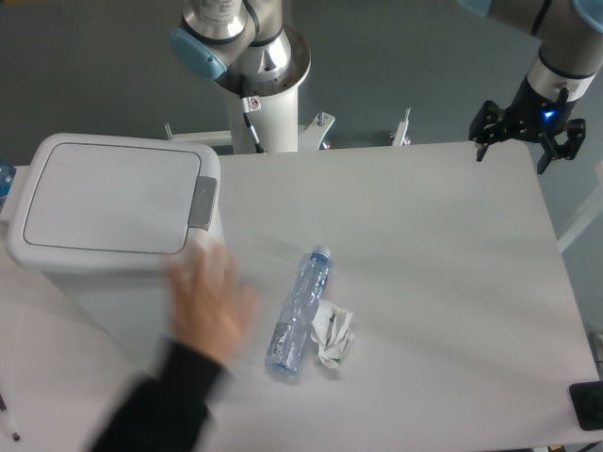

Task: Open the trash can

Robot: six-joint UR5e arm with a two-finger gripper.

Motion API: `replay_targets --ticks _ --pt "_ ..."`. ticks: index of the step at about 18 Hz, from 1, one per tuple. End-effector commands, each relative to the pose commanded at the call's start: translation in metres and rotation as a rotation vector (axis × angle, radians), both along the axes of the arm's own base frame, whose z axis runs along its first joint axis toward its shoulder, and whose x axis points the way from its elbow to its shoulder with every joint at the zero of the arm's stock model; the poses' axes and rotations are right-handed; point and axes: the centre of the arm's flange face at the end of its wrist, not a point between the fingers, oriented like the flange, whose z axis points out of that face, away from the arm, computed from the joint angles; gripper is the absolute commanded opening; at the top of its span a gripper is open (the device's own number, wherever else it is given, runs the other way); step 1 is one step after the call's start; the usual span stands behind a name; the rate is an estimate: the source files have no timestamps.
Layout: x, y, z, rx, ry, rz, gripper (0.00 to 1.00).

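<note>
Trash can [113, 212] at far left of bench [443, 282], lid shut flat, grey tab [203, 202] on its right rim. Gripper [528, 149] over far right corner, jaws spread, holding nothing. Blurred human hand [212, 306] beside the can (sleeve dark). Plastic bottle [300, 311] and crumpled wrapper [333, 336] mid-bench, touching.

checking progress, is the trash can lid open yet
No, the trash can has its lid lying flat and closed, and the gripper is far away at the table's opposite corner.
</note>
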Motion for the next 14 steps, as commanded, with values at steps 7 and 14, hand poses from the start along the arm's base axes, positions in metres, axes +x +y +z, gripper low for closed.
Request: replay_targets --ticks 7,14 --pt "-0.0024 0.0069 -0.0012 0.003 0.016 -0.009 1.00" --pt "-0.0017 0.0091 -0.0003 0.044 0.015 0.005 1.00"
